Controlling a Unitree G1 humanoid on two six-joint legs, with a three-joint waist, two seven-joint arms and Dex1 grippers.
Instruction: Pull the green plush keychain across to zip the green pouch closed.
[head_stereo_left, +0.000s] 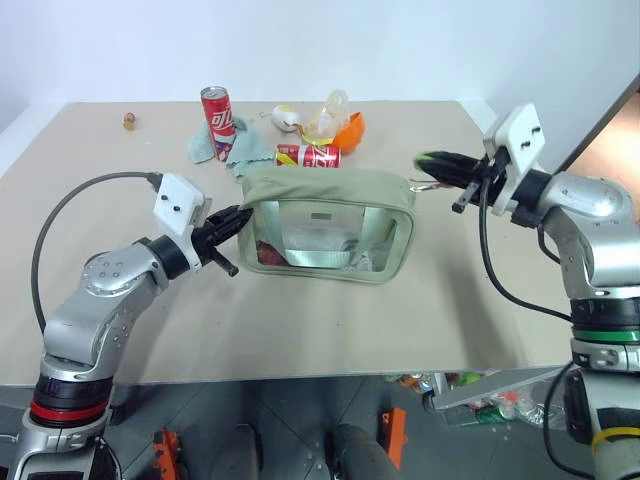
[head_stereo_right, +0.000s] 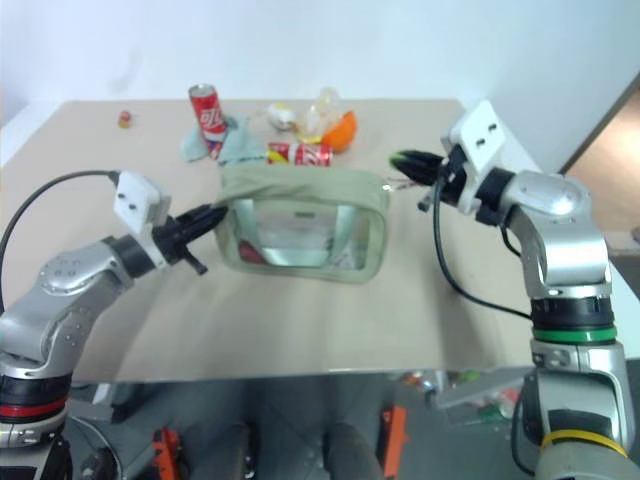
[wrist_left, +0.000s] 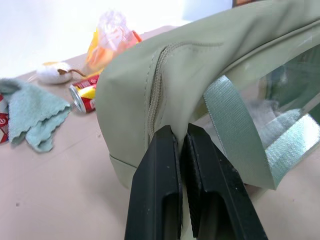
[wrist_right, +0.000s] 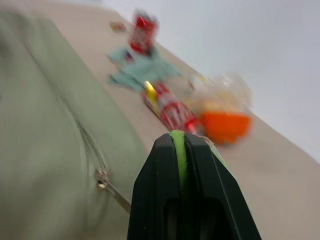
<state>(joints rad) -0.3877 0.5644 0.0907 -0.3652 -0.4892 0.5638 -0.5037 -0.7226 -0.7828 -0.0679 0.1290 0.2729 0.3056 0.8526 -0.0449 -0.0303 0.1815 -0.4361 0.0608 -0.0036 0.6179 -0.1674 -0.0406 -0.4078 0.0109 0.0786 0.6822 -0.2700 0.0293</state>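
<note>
Green pouch (head_stereo_left: 330, 225) stands on the tan counter (head_stereo_left: 420, 320), near the front middle, clear side panel and pale webbing strap facing the robot. At its left end, the left pincer (head_stereo_left: 243, 215) is pressed together on the fabric there; in the left wrist view its black fingers (wrist_left: 160, 185) nip the cloth just below the end of the zipper seam. At the pouch's right end the right pincer (head_stereo_left: 440, 164) hangs just off the top corner, pinching the green plush keychain (head_stereo_left: 432, 160) between its closed fingers (wrist_right: 160, 190), the lime fuzz showing between them. A metal zipper pull (wrist_right: 102, 178) sits on the pouch top beside it. Farther back lie a tipped red can (head_stereo_left: 308, 155), a pale teal cloth (head_stereo_left: 225, 148), an upright red can (head_stereo_left: 218, 112) and an orange bowl (head_stereo_left: 352, 130).
</note>
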